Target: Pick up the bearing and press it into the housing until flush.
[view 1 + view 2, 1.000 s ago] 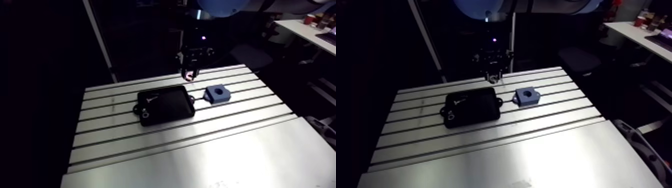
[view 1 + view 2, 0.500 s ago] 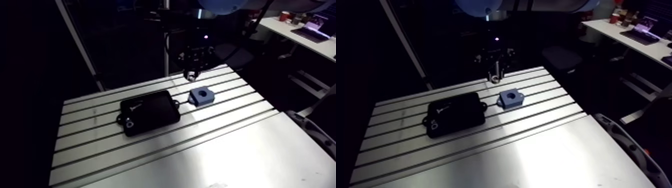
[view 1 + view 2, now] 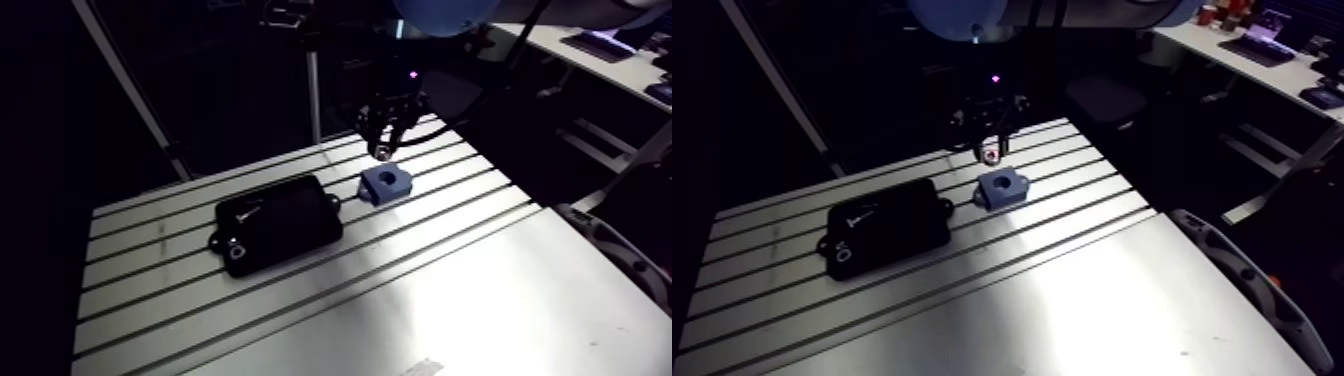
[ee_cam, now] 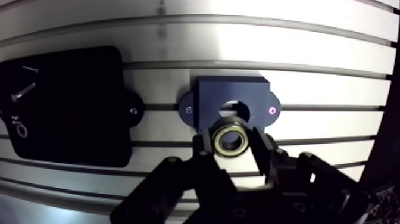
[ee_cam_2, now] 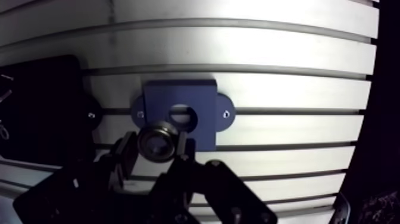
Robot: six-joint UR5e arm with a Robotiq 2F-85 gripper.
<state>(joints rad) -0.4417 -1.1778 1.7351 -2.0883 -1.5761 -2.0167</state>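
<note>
My gripper (image 4: 231, 140) is shut on the bearing (image 4: 230, 137), a small steel ring held flat between the two fingers. Just ahead of it and below lies the blue housing (image 4: 229, 102), a block with a round bore (image 4: 234, 109) and two screwed ears, flat on the slotted table. The bearing hangs in the air slightly short of the bore, overlapping its near edge in the wrist view. In the arm view the gripper (image 3: 383, 152) hovers just behind and above the housing (image 3: 388, 183).
A black tray (image 4: 65, 104) lies beside the housing, with a loose screw (image 4: 22, 92) and a small ring (image 3: 236, 251) in it. The slotted aluminium table (image 3: 330, 300) stretches wide toward the front.
The arm camera has swung, so the whole scene has shifted. The gripper with the bearing has moved from the tray's far corner to just above the housing.
</note>
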